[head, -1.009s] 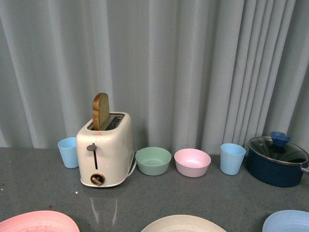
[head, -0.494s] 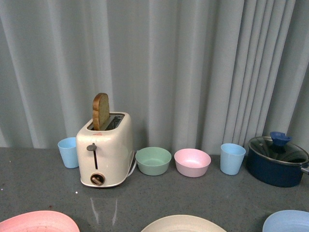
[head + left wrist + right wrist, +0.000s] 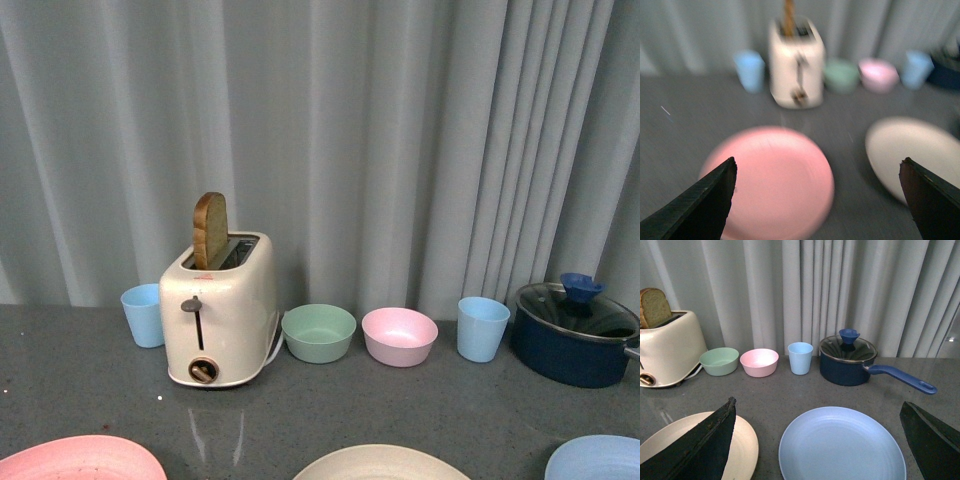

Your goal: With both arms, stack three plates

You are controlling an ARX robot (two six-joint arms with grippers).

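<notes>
Three plates lie flat and apart in a row on the grey table (image 3: 400, 410): pink plate (image 3: 772, 182), cream plate (image 3: 742, 450) in the middle, blue plate (image 3: 840, 447). The left gripper (image 3: 817, 161) hovers above the pink, the right gripper (image 3: 817, 402) above the blue, both spread wide and empty. The plates look stiff, light and smooth, so each is probably best pinched at the rim.

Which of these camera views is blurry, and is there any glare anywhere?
Left wrist view: smeared throughout, pink plate and toaster soft-edged. Right wrist view: sharp, with small glints on the pot lid. Front view: sharp, a faint toaster reflection on the table.
</notes>
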